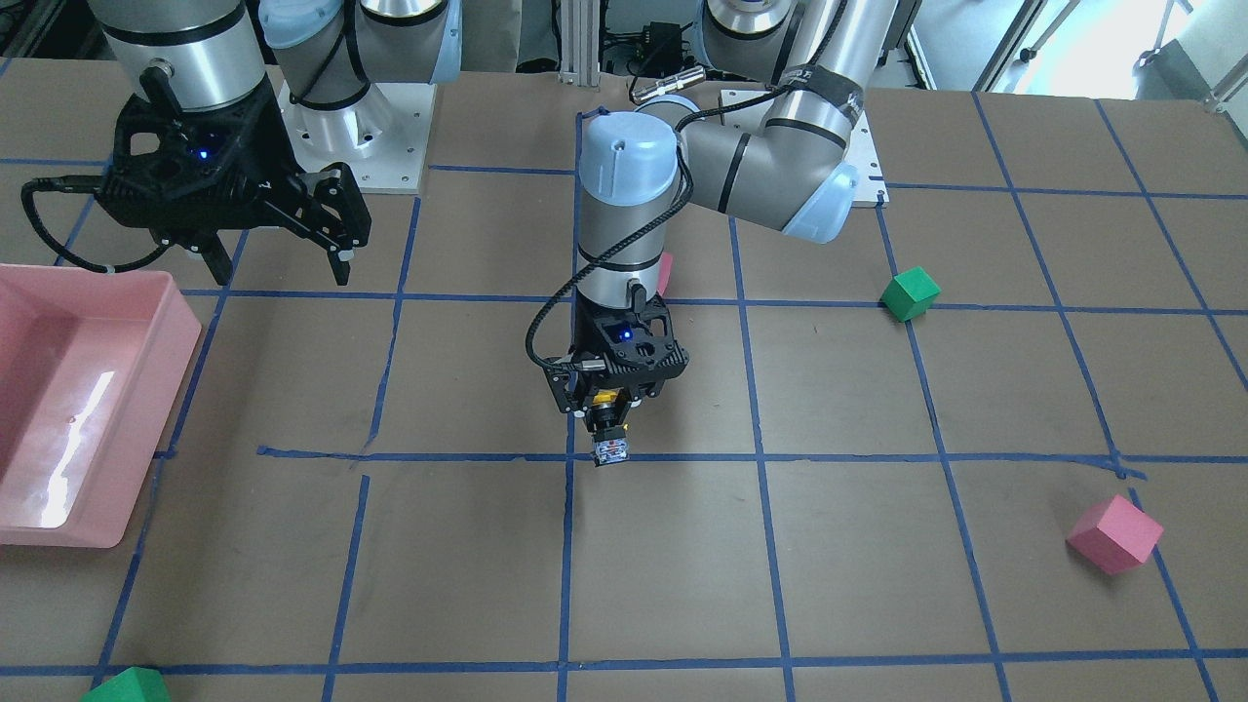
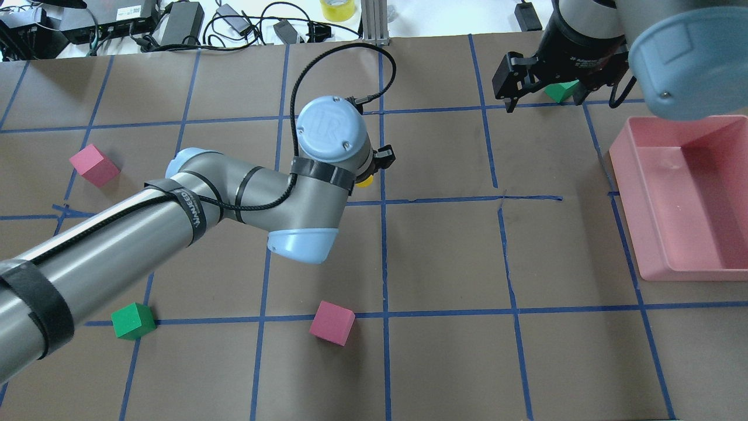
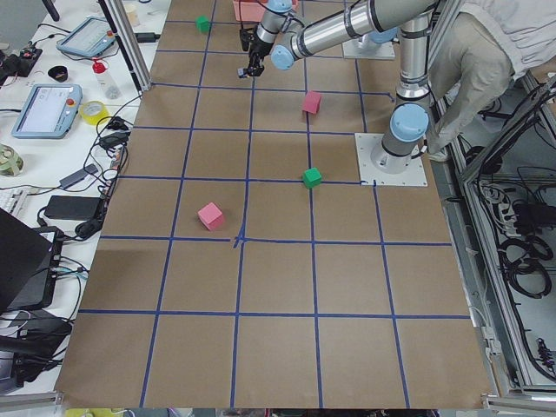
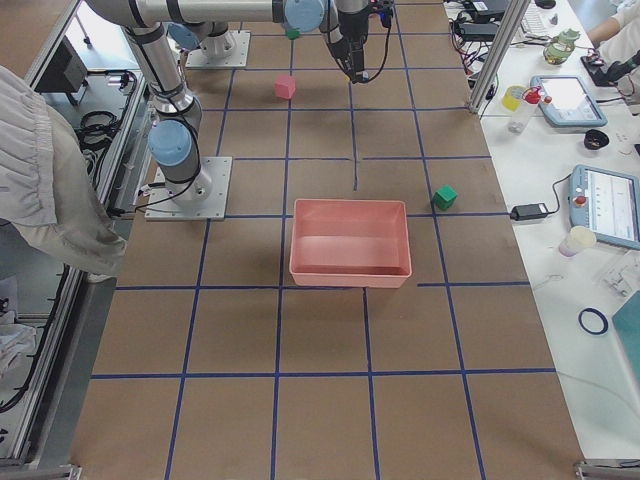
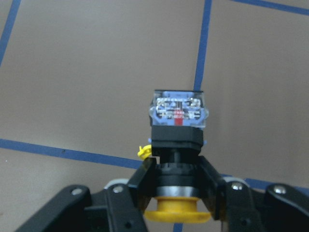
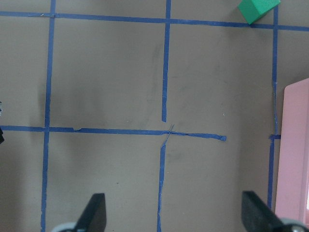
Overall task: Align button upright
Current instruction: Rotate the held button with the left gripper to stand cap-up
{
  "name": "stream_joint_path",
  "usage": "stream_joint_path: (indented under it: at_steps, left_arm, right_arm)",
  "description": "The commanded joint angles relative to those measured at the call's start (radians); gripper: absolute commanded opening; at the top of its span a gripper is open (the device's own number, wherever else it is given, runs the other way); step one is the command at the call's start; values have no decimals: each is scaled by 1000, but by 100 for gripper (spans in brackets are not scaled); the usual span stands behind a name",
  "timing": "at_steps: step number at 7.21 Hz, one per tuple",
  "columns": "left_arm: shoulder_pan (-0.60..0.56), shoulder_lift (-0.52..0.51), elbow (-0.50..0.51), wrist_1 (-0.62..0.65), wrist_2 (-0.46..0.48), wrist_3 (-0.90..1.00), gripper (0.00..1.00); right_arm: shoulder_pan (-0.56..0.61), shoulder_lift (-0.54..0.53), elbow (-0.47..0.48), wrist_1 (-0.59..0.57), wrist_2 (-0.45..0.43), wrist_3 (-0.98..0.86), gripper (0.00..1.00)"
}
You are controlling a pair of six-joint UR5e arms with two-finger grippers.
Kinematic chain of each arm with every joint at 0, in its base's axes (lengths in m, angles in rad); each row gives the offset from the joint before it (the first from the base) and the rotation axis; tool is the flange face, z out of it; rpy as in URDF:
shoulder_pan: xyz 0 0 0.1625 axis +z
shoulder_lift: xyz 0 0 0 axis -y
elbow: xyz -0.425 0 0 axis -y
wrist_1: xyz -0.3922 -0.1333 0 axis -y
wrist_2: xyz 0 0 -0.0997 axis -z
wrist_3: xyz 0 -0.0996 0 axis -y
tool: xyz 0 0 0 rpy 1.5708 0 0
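My left gripper points down at a tilt near the table's middle and is shut on the button. In the left wrist view the fingers clamp the black collar. The button has its yellow cap toward the palm and its clear grey base pointing down at the table. The base hangs well above the table. In the overhead view only a bit of the yellow cap shows under the wrist. My right gripper is open and empty, hovering beside the pink tray.
The pink tray stands at the table's right side. Pink cubes and green cubes lie scattered. In the front view a green cube and a pink cube lie apart from my left gripper.
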Motion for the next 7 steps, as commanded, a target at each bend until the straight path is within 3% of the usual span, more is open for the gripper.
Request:
stream_joint_path:
  at_steps: [1, 4, 5, 6, 7]
  left_arm:
    - [30, 1, 50, -183, -186, -310, 0]
    - [105, -85, 75, -186, -565, -631, 0]
    - [148, -138, 76, -214, -615, -654, 0]
    - [186, -185, 92, -240, -751, -659, 0]
    - [220, -199, 102, -269, -776, -659, 0]
  right_arm:
    - [0, 0, 0, 0, 4, 0, 100]
    - [0, 0, 0, -2, 8, 0, 100]
    - [0, 0, 0, 0, 9, 0, 100]
    - [0, 0, 0, -2, 8, 0, 100]
    - [0, 0, 1, 0, 9, 0, 100]
